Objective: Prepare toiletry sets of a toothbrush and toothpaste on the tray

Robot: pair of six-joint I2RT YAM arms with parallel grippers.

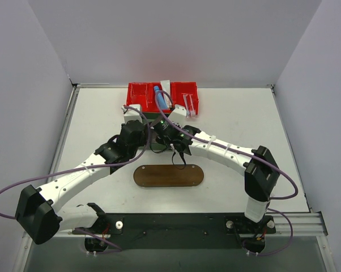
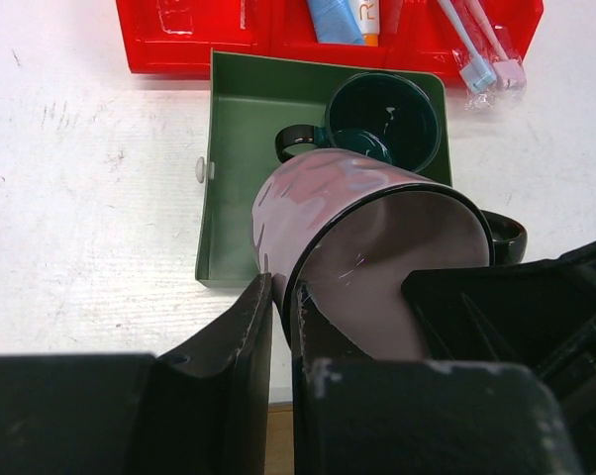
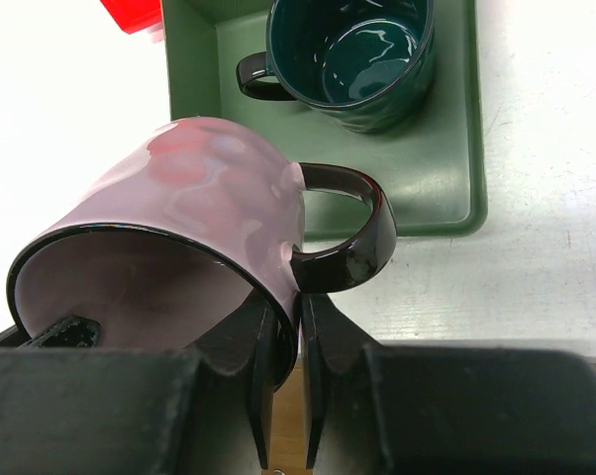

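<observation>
Both grippers hold one pink mug (image 2: pixel 357 228) tilted in the air over the near edge of the green box (image 2: pixel 234 178). My left gripper (image 2: pixel 281 292) is shut on its rim. My right gripper (image 3: pixel 300 307) is shut on the rim beside the black handle (image 3: pixel 352 247). In the top view the two grippers (image 1: pixel 146 133) (image 1: pixel 168 136) meet just behind the brown oval tray (image 1: pixel 169 175), which is bare. The blue tube (image 2: pixel 333 18), the white tube (image 2: pixel 367 14) and two toothbrushes (image 2: pixel 481 49) lie in the red bin (image 2: pixel 194 40).
A dark green mug (image 2: pixel 387 119) stands upright in the far right corner of the green box, also in the right wrist view (image 3: pixel 352 54). The red divided bin (image 1: pixel 162 97) sits against the back wall. White walls close in the table on three sides.
</observation>
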